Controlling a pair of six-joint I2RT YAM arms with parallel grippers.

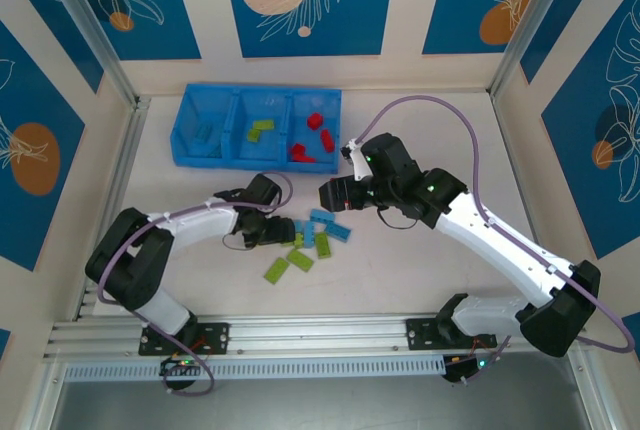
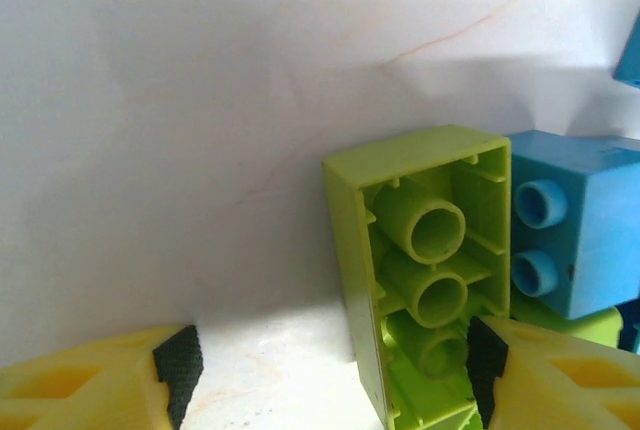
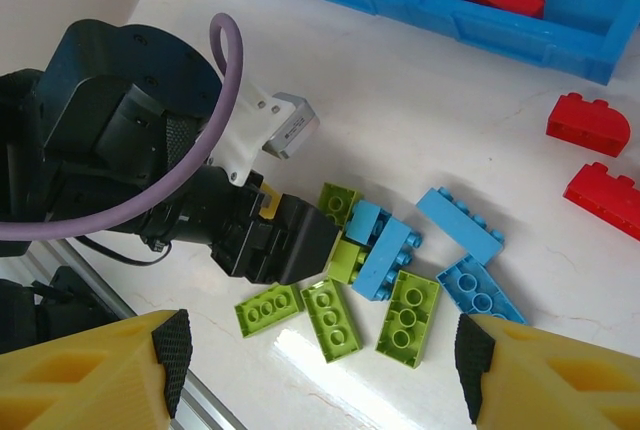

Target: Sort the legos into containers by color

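Legos, small plastic bricks in light blue and lime green (image 1: 312, 237), lie heaped mid-worktop (image 1: 400, 290). Just beyond them sits the bright blue three-compartment plastic tray (image 1: 185, 155), with blue in its left bin, green in the middle and red on the right. The left tool (image 2: 330, 370) is down at the pile's left edge, spread wide. A lime green brick (image 2: 420, 250) lies upside down just beside the tool's right pad, touching a light blue block (image 2: 580, 220). Two red bricks (image 3: 590, 125) rest near the tray. The right tool (image 3: 320, 350) hovers over the pile, released.

White table (image 1: 380, 280); blue leaf-patterned wall panels (image 1: 340, 10); aluminium rail (image 1: 320, 330).
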